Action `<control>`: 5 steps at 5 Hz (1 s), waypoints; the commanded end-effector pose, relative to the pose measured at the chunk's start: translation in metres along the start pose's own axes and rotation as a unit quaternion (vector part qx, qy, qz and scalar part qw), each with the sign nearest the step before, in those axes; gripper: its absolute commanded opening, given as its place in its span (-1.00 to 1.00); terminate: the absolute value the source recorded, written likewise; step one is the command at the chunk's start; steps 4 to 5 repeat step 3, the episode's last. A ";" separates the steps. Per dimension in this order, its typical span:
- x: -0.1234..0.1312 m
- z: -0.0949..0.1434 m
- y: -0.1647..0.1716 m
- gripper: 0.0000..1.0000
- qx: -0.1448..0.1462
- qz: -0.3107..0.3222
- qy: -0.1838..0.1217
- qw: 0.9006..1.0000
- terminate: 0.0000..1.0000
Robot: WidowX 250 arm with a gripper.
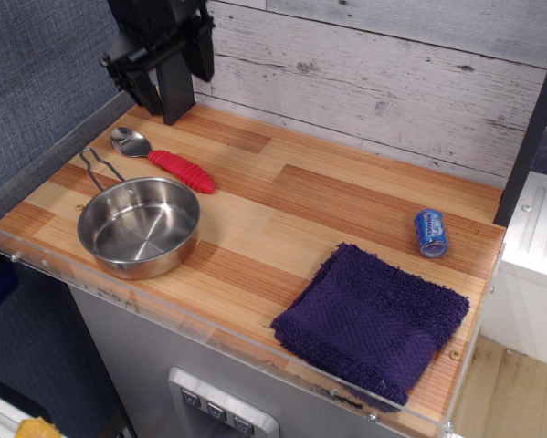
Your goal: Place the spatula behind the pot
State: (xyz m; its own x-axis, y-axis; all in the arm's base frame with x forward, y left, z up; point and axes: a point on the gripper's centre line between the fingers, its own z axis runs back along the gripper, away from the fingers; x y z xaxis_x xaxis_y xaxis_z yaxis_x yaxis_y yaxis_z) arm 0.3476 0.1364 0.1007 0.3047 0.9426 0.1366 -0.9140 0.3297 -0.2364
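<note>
One spatula [163,161] is lying flat on the table [346,210] just behind the pot [139,226], long axis running left-back to right-front. Gripper [159,91] is hovering above and behind it, fingers spread wide, holding nothing.

A wooden tabletop [328,196] seen from above and in front, with a plank wall [392,64] behind it. The pot [139,226] sits near the left front corner, its wire handle [99,168] pointing toward ten o'clock. The spatula [163,161] lies flat on the tabletop just behind the pot, at the pot's twelve o'clock, its head at the left and its handle running toward four o'clock. The gripper [159,78] hangs above the back left corner, at the spatula's twelve o'clock, apart from it. A folded towel [372,319] lies at the right front. A small can [430,233] lies behind the towel, at its one o'clock.
</note>
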 end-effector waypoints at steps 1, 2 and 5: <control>0.002 0.021 0.003 1.00 -0.018 0.001 -0.019 1.000 -1.00; 0.002 0.021 0.003 1.00 -0.018 0.001 -0.019 1.000 -1.00; 0.002 0.021 0.003 1.00 -0.018 0.001 -0.019 1.000 1.00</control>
